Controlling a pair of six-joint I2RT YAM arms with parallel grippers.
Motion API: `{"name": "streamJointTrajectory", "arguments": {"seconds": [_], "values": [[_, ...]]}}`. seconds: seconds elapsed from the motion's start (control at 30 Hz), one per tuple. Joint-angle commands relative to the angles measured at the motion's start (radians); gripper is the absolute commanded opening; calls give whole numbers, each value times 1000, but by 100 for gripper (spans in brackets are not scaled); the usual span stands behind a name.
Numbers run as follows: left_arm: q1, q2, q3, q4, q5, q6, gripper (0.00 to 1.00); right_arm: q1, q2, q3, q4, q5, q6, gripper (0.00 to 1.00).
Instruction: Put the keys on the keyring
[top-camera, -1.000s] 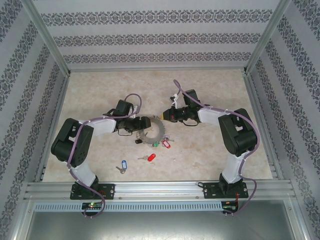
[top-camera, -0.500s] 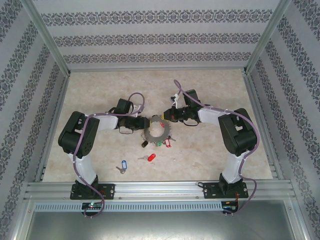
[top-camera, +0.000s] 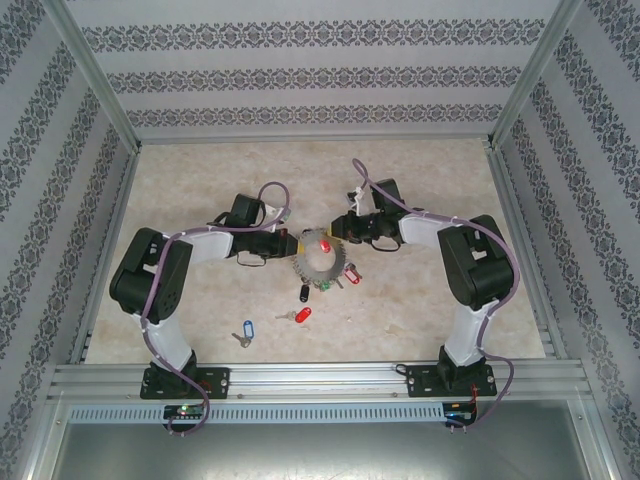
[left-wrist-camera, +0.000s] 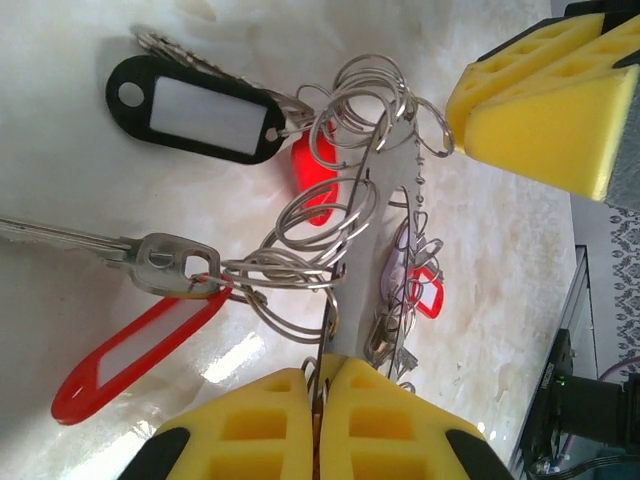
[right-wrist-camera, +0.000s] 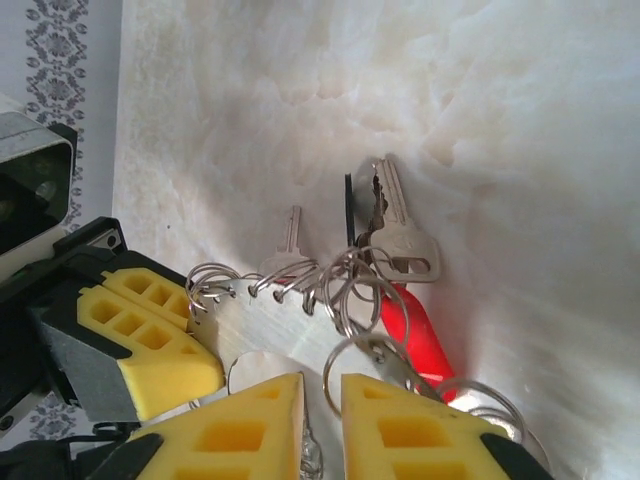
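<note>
The keyring (top-camera: 322, 262), a grey metal ring fringed with small keys and coloured tags, sits mid-table between both arms. My left gripper (top-camera: 291, 243) is shut on its left rim; in the left wrist view the yellow pads (left-wrist-camera: 322, 365) pinch the thin plate (left-wrist-camera: 356, 300) edge-on. At the ring's right rim is my right gripper (top-camera: 340, 232). Its pads (right-wrist-camera: 322, 385) stand slightly apart, with the plate (right-wrist-camera: 266, 321) just beyond them. Two loose keys lie nearer the arms' bases, one with a red tag (top-camera: 298, 315) and one with a blue tag (top-camera: 245, 331).
Split rings hang off the plate with a black tag (left-wrist-camera: 200, 110), a red tag (left-wrist-camera: 130, 355) and a silver key beside another red tag (right-wrist-camera: 415, 335). The marbled tabletop is fenced by aluminium posts and patterned walls.
My left gripper has reached the ring's left rim and shut on it. The right gripper's pads have parted a little. The ring has shifted slightly right and its tags have swung.
</note>
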Motion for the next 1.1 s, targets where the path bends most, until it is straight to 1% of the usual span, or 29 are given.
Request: {"name": "streamJointTrajectory", "arguments": {"seconds": [0.0, 0.07, 0.13, 0.2, 0.27, 0.3, 0.33, 0.4, 0.43, 0.47, 0.53, 0.6, 0.67, 0.7, 0.73, 0.8, 0.83, 0.87, 0.9, 0.97, 1.07], "values": [[20, -104, 22, 4, 27, -30, 0, -35, -130, -35, -18, 11, 10, 27], [30, -167, 31, -23, 48, -33, 0, -65, -223, -60, -44, 57, 12, 42], [40, -232, 50, -74, 78, -19, 0, -93, -326, -91, -63, 108, 3, 42], [48, -303, 91, -168, 107, 31, 0, -113, -441, -127, -79, 187, -9, 49], [55, -368, 148, -297, 115, 112, 0, -125, -560, -168, -75, 274, -38, 53], [57, -398, 175, -363, 127, 178, 0, -128, -617, -194, -59, 318, -62, 53], [61, -418, 206, -435, 165, 265, 0, -127, -674, -234, -21, 338, -106, 53], [62, -453, 266, -578, 179, 427, 0, -126, -766, -307, 71, 353, -192, 53], [67, -471, 295, -641, 216, 514, 0, -126, -809, -341, 102, 349, -228, 58], [70, -488, 323, -701, 227, 600, 0, -125, -846, -364, 118, 333, -269, 60], [70, -502, 373, -798, 213, 742, 0, -123, -899, -382, 105, 282, -379, 57], [72, -485, 425, -902, 190, 900, 0, -118, -930, -391, 81, 232, -458, 50], [74, -453, 461, -949, 125, 991, 0, -100, -959, -412, 80, 165, -538, 47], [74, -439, 470, -966, 112, 1043, 0, -88, -973, -428, 85, 151, -578, 45], [74, -424, 476, -973, 90, 1089, 0, -63, -991, -451, 99, 149, -638, 44], [75, -394, 501, -978, 52, 1148, 0, -4, -1020, -490, 106, 159, -778, 36], [75, -377, 519, -975, 44, 1165, 0, 31, -1033, -498, 86, 165, -870, 34], [75, -352, 549, -980, 51, 1167, 0, 64, -1040, -508, 80, 198, -916, 34], [76, -325, 583, -1010, 82, 1167, 0, 82, -1042, -519, 91, 231, -939, 33], [75, -244, 707, -1158, 183, 1205, 0, 99, -1038, -541, 132, 265, -965, 32], [85, -116, 860, -1362, 314, 1199, 0, 111, -1033, -567, 189, 330, -995, 32]]}}
